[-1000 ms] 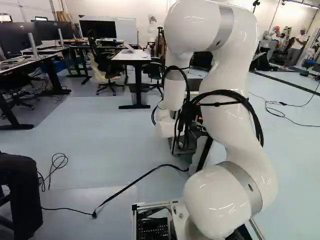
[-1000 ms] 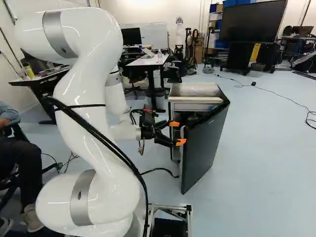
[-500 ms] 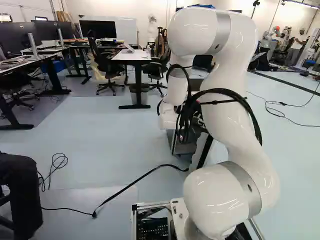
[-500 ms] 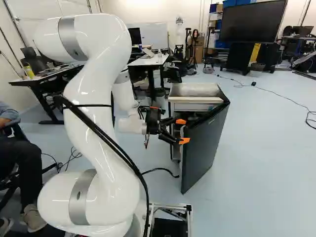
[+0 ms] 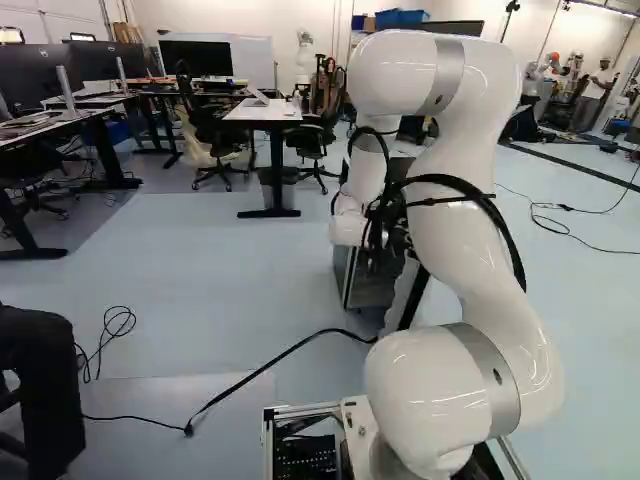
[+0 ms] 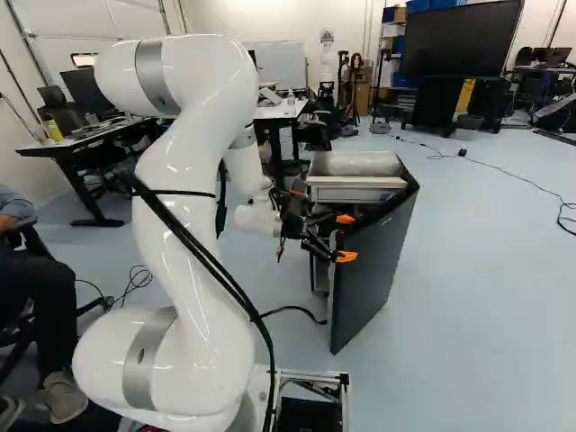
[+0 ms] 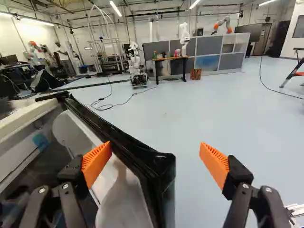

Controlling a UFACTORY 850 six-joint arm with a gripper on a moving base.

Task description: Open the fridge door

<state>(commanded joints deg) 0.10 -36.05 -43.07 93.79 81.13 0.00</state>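
The small fridge [image 6: 360, 167] has its dark door [image 6: 371, 274] partly open, swung out toward the arm. In the right base view my gripper [image 6: 346, 238] is at the top of the door's free edge, one orange tip over the inner side and the other before the outer face. Seen from the wrist, the gripper [image 7: 156, 164] stands wide open, with the black corner of the door [image 7: 159, 164] in the span between its fingers. One pad [image 7: 96, 164] is close to the pale inner lining; a gap separates the other from the outer face. The arm mostly hides the gripper in the left base view.
A black cable [image 5: 270, 364] crosses the floor near the base. A seated person's leg [image 5: 40, 385] is at the left of the left base view. Beyond the fridge stand a desk [image 6: 279, 110] and a large screen [image 6: 459, 38]. Another robot [image 7: 137, 66] stands far off.
The arm has shifted forward and to the right in the base views, bringing the open gripper farther over the door's free edge. Door, fridge and base have not visibly moved.
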